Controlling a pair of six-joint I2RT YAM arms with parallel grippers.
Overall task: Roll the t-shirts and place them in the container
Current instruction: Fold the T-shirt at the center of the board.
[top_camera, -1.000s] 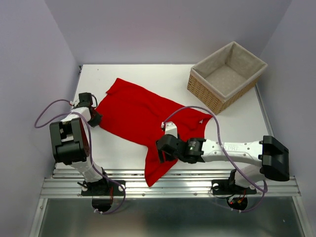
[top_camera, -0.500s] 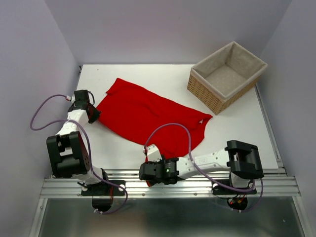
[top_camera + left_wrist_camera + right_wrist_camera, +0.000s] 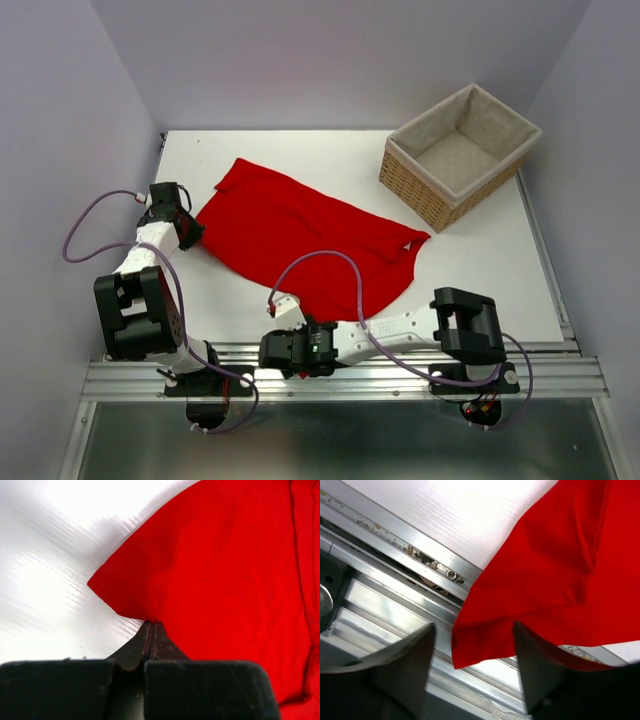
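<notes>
Red, soft, thin cloth: one t-shirt [image 3: 300, 235] lay rumpled mid-desk [image 3: 330, 150], left of one rectangular, lined wicker basket [image 3: 425, 198]. Two left fingers [image 3: 135, 652] were closed, pinching its left edge; two right fingers [image 3: 395, 665] stood apart, straddling its near corner.

plain red t-shirt [image 3: 290, 225], tan basket [image 3: 425, 195] (woven wicker)

From above you can see only the tip of the near corner of the t-shirt [image 3: 300, 235]; the right pincer [image 3: 272, 354] covers the cloth around it. In both wrist views the cloth runs off the frame.
</notes>
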